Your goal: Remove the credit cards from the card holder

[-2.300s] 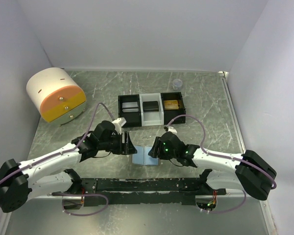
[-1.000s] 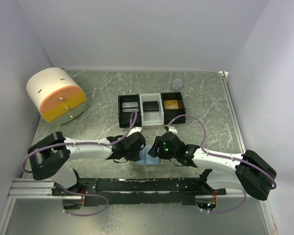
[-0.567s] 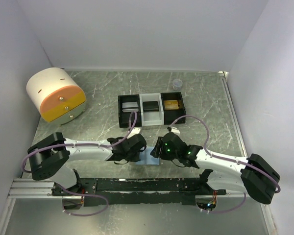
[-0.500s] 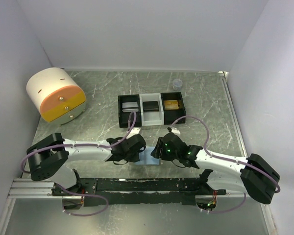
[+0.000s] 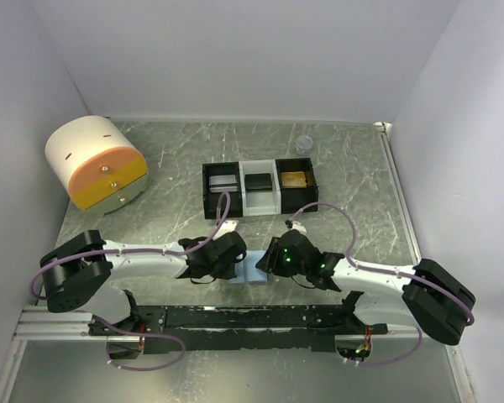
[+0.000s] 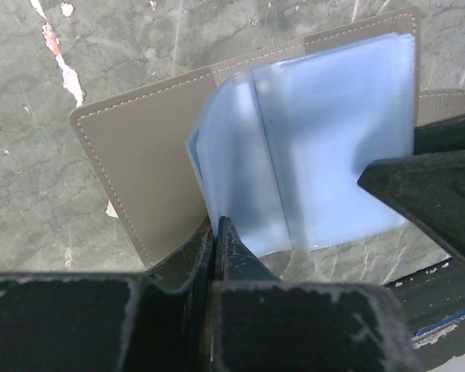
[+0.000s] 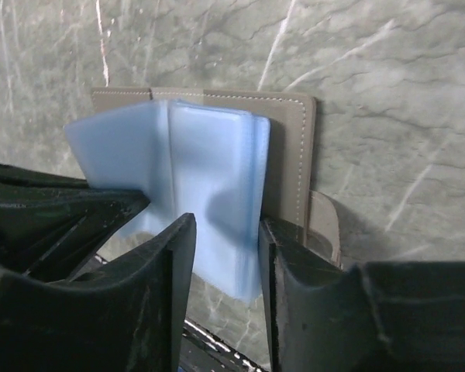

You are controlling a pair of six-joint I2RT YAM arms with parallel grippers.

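Observation:
The card holder point(image 5: 254, 272) lies open on the table between both grippers, a grey leaf point(image 6: 147, 159) with pale blue plastic sleeves point(image 6: 333, 132) standing up from it. My left gripper point(image 6: 215, 226) is shut, its tips pinching the near edge of one sleeve by the fold. My right gripper point(image 7: 225, 248) is open, its two fingers astride the near edge of the other sleeves point(image 7: 194, 170), with the right finger against the grey leaf point(image 7: 291, 155). No credit cards can be made out inside the cloudy sleeves. From above, the left gripper point(image 5: 233, 259) and right gripper point(image 5: 270, 262) nearly meet.
A black-and-white three-compartment tray point(image 5: 206, 190) stands just behind the holder. A white and orange round drawer unit point(image 5: 97, 164) is at the back left, and a small clear cup point(image 5: 303, 143) at the back. A black rail point(image 5: 252, 317) runs along the near edge.
The left gripper has come down to the holder, closed and taken a sleeve. The right jaws have narrowed around the other sleeves and shifted slightly left.

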